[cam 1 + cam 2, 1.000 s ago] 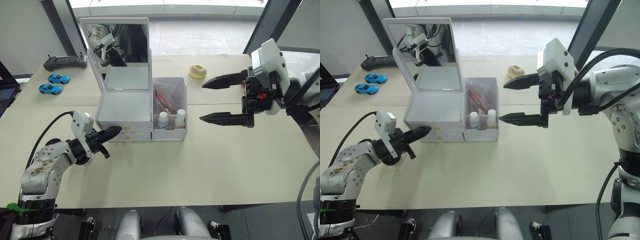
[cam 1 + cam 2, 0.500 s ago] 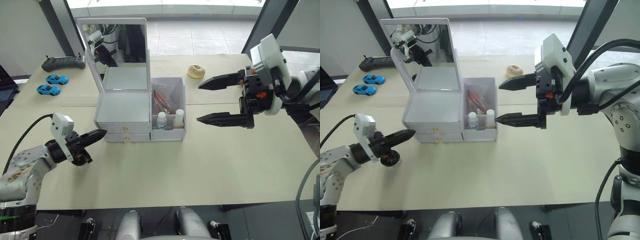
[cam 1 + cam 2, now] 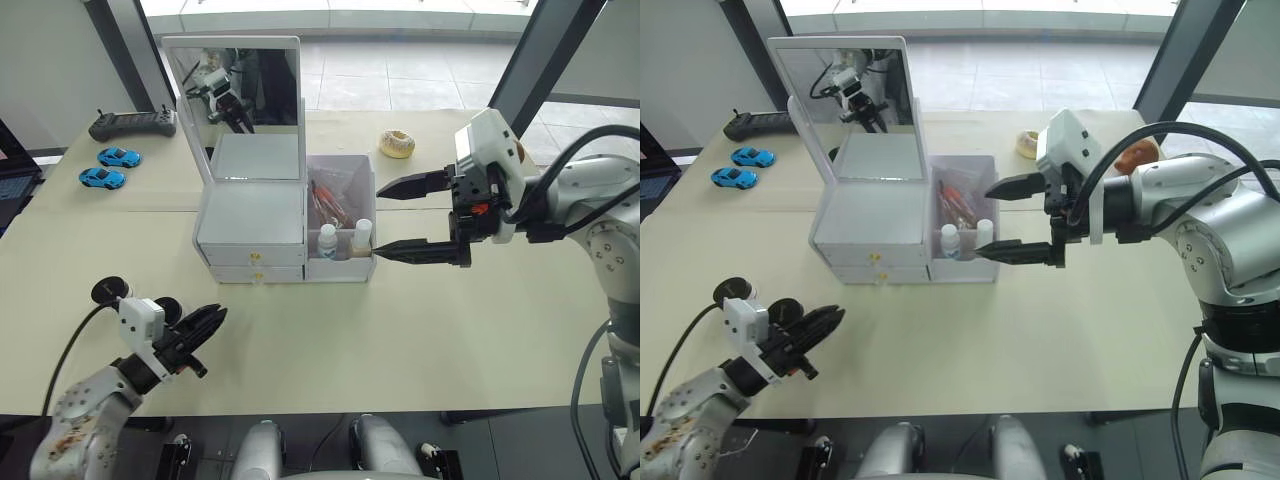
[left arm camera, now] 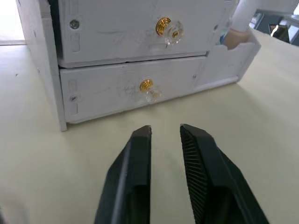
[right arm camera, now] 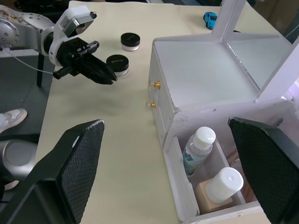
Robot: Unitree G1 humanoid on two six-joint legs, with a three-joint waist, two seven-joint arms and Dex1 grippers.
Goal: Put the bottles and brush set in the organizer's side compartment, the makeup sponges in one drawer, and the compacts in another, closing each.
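From the head views we see the white plastic organizer with its tall framed mirror [image 3: 255, 215] mid-desk, both front drawers shut. Its translucent side compartment [image 3: 345, 225] holds the two white-capped bottles [image 3: 341, 240] and the clear pouch of brushes [image 3: 325, 200]. Our left gripper [image 3: 208, 325] sits near the front edge of the pale desk [image 3: 400, 330], fingers slightly apart, beside two round black-lidded compacts [image 3: 140, 297]; bare desk lies between it and the drawers. Our right gripper [image 3: 395, 217] hovers just beside the compartment, fingers wide apart.

In the left wrist view, both gold-knobbed drawers face us, closed.

In the right wrist view, the compacts lie on the desk near the left gripper, well apart from the organizer.
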